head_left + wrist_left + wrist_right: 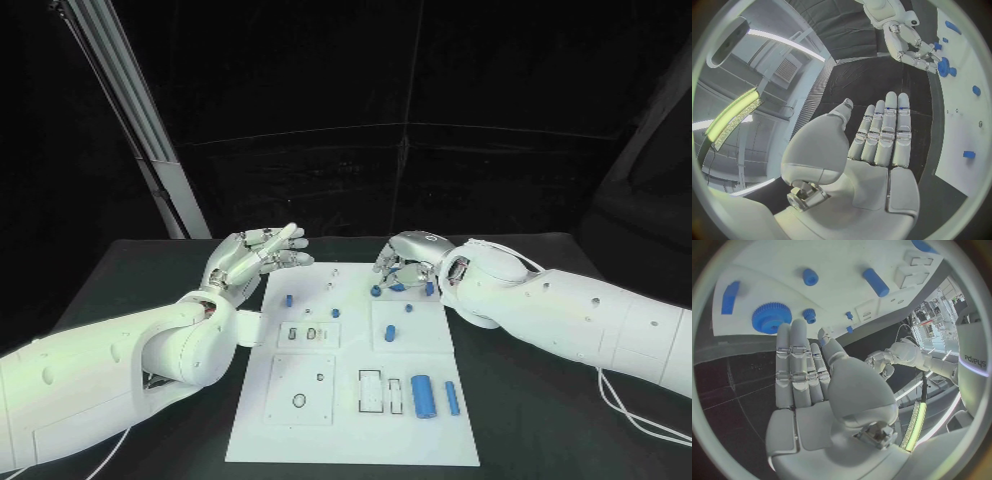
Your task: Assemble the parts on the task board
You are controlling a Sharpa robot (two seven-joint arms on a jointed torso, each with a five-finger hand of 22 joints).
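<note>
The white task board (353, 420) lies in the middle of the black table. My left hand (257, 255) hovers over the board's far left corner with its fingers (886, 130) straight and nothing in it. My right hand (408, 258) is over the far right end, fingers pointing down, tips just by a blue gear (771, 317) and a smaller gear (809, 316); its palm (848, 385) holds nothing. I cannot tell whether the tips touch the gear (943, 66). Two blue cylinders (423, 396) (451, 398) lie near the board's front right. Small blue pegs (289, 299) (335, 313) stand further back.
A blue bar (729, 296) and a blue cylinder (876, 282) lie on the board beyond my right hand's fingers. Empty sockets and slots (371, 390) mark the board's near half. Black table (144, 280) surrounds the board; a pale pole (137, 120) rises at the back left.
</note>
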